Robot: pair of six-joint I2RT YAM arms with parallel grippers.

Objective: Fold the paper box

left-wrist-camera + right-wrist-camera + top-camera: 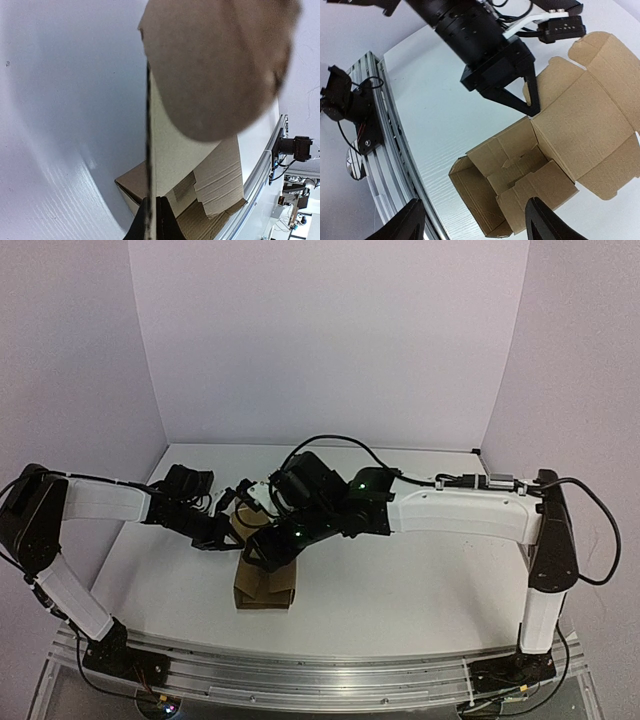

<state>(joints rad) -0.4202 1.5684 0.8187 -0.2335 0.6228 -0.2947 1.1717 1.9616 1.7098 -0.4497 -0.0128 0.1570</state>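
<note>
Pale lilac walls close in a white table. A grooved aluminium rail runs along its 6 o'clock edge.

The plain brown cardboard paper box sits near the middle of the table, a little toward 6 o'clock. It is half formed. Its tub stands with the walls up and the inner flaps tucked down, and the lid panel with its ear flaps lies open behind.

The white-and-black left arm reaches in from 9 o'clock. Its jaws are clenched on the side edge of the box, at the corner where the lid panel hinges to the tub, and the two black fingers meet in a V on the board. The left wrist view looks straight down that pinched edge. I judge this grip is there to keep the lid lifted and steady and to stop the light box from sliding.

The white-and-black right arm comes across from 3 o'clock. Its jaws are spread wide and hold nothing, and its own fingers straddle the open tub from above. That looks like a position for pressing a flap or wall home.

I can read no print, logo or label on the cardboard, and none on the arms.
</note>
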